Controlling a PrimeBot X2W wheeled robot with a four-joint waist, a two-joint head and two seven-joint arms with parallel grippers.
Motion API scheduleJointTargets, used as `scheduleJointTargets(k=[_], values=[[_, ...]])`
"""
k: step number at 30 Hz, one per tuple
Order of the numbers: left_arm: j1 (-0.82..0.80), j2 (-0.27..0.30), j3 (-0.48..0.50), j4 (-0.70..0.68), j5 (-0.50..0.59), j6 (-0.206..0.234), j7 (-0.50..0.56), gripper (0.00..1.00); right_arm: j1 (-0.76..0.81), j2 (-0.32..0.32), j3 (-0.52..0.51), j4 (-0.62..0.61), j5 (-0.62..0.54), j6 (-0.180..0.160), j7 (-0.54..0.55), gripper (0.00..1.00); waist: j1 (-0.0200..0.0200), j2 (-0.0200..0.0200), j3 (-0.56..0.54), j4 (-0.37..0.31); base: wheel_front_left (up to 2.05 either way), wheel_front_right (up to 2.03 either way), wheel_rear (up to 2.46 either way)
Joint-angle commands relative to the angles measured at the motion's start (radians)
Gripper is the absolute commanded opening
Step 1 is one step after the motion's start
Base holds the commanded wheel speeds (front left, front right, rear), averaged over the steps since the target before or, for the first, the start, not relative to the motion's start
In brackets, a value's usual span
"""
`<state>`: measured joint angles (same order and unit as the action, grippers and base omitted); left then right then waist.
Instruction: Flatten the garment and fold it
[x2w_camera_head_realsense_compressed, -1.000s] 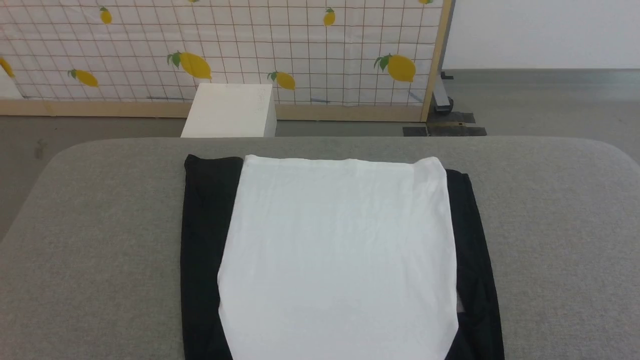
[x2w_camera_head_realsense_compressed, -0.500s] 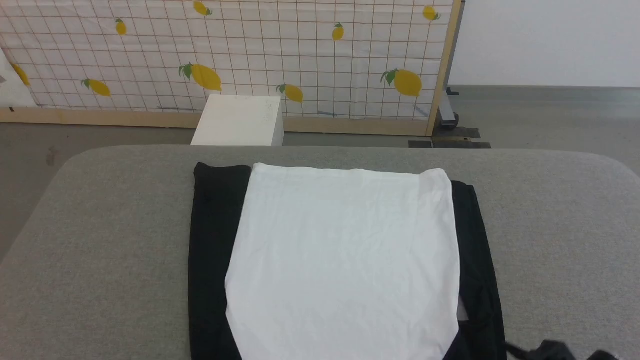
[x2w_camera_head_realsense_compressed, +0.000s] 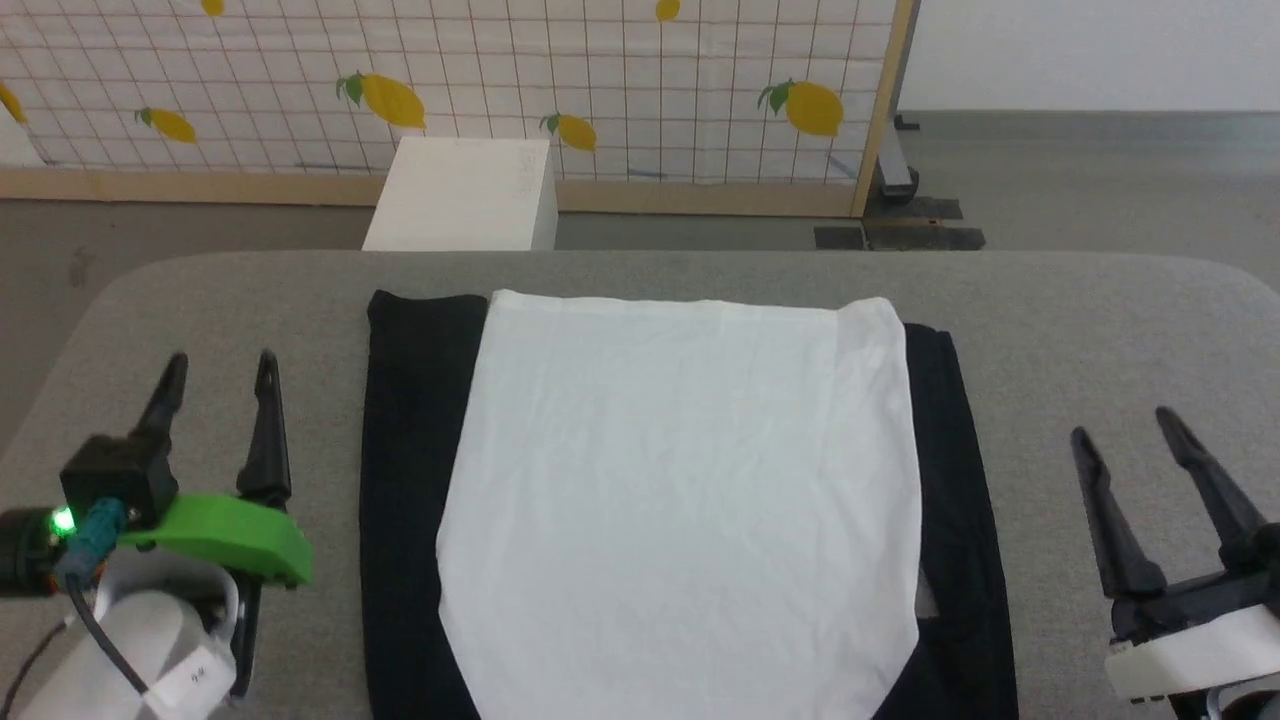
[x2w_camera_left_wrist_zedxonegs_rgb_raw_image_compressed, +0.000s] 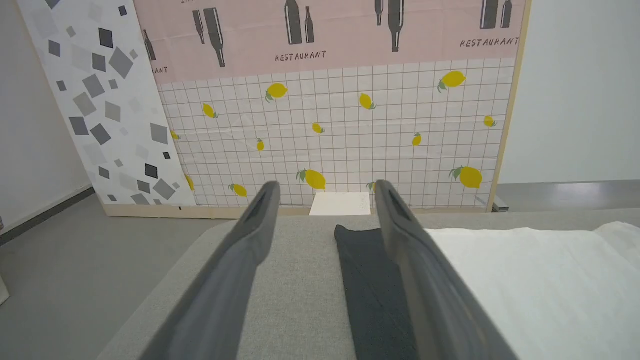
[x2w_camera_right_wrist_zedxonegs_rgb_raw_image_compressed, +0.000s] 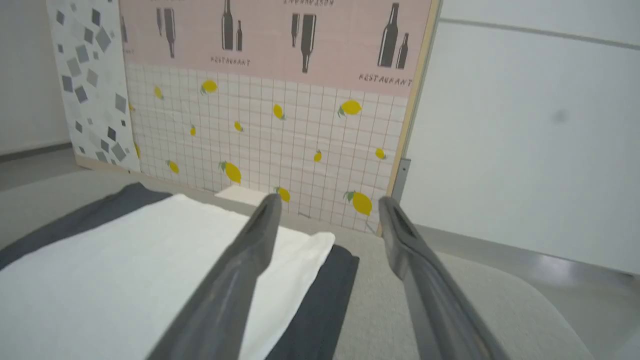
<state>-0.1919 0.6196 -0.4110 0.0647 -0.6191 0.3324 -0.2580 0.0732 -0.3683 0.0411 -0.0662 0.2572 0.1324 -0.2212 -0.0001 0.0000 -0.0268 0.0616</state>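
In the middle of the grey tabletop (x2w_camera_head_realsense_compressed: 1100, 330) lies the garment (x2w_camera_head_realsense_compressed: 680, 500), white body up and smooth, with a black sleeve laid lengthwise along each of its long sides. Its far edge stops short of the tabletop's far edge, and its near end runs out of the head view.

It looks flattened and narrowed, so a crosswise fold probably comes next. The risk is in the layers. The cloth is soft, and a pinch that takes only the top sheet would drag the white body off the sleeves and undo the tidy edges. The sleeve toward the tabletop's right side is slightly rumpled near its near end and could bunch when lifted. Uneven lifts by the two arms would skew the fold.

Over the tabletop's left part the left claw (x2w_camera_head_realsense_compressed: 222, 358) has its fingers spread wide, holding nothing and clear of the cloth. Over the tabletop's right part the right claw (x2w_camera_head_realsense_compressed: 1121, 424) is equally wide and empty.

Beyond the tabletop's far edge stands a white box (x2w_camera_head_realsense_compressed: 460, 195).
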Motion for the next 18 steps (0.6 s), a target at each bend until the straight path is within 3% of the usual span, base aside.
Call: scheduleJointTargets(k=[1, 8, 13, 18], values=[[-0.056, -0.014, 0.016, 0.013, 0.023, -0.007, -0.003, 1.0, 0.006, 0.041, -0.03, -0.035, -0.014, -0.002, -0.015, 1.0, 0.0001, 0.0, 0.056, -0.022, 0.0, 0.0, 0.0], [-0.327, -0.031, 0.04, 0.169, 0.039, -0.086, 0.021, 1.0, -0.024, 0.194, -0.106, -0.182, -0.069, -0.002, -0.039, 1.0, 0.0001, 0.0, 0.198, -0.068, 0.0, 0.0, 0.0], [-0.553, -0.014, 0.008, 0.335, 0.046, -0.16, 0.152, 1.0, -0.059, 0.262, -0.101, -0.28, -0.099, -0.002, -0.04, 1.0, 0.0001, 0.0, 0.312, -0.111, 0.0, 0.0, 0.0], [-0.738, 0.01, -0.044, 0.47, 0.066, -0.238, 0.319, 1.0, -0.093, 0.28, -0.087, -0.316, -0.104, -0.002, -0.04, 1.0, 0.0001, 0.0, 0.413, -0.152, 0.0, 0.0, 0.0]])
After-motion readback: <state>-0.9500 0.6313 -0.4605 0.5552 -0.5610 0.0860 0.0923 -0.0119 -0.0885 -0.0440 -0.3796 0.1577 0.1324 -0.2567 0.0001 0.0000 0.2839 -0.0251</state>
